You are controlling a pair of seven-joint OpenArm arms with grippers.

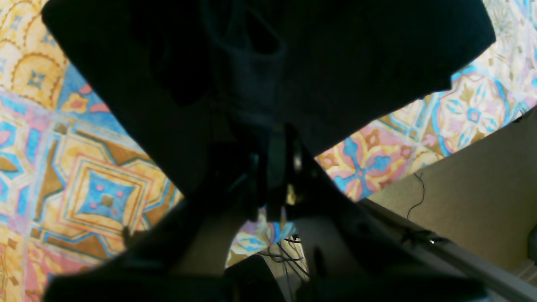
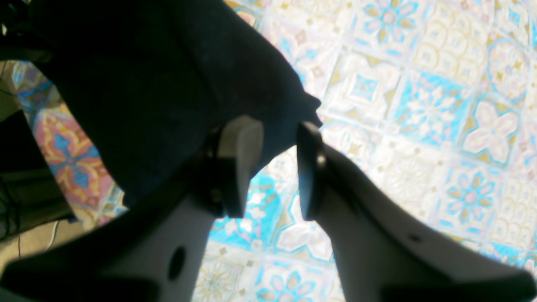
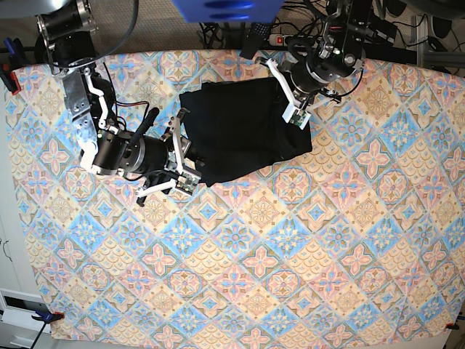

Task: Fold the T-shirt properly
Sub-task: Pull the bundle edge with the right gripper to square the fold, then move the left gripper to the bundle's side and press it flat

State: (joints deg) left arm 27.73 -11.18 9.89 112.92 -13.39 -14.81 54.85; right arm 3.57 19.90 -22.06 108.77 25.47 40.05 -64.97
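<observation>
The black T-shirt (image 3: 243,131) lies partly folded on the patterned tablecloth, toward the far middle of the table. My left gripper (image 3: 297,115) is at the shirt's right edge. In the left wrist view its dark fingers (image 1: 275,163) are pressed together on the edge of the T-shirt (image 1: 344,63). My right gripper (image 3: 185,154) is at the shirt's left edge and is open. In the right wrist view its two fingers (image 2: 241,159) straddle the tablecloth just below a corner of the T-shirt (image 2: 168,84). Nothing is gripped between them there.
The colourful tiled tablecloth (image 3: 240,262) covers the whole table. Cables and equipment (image 3: 312,18) crowd the far edge behind the shirt. The table edge and the floor (image 1: 474,188) show at the right of the left wrist view.
</observation>
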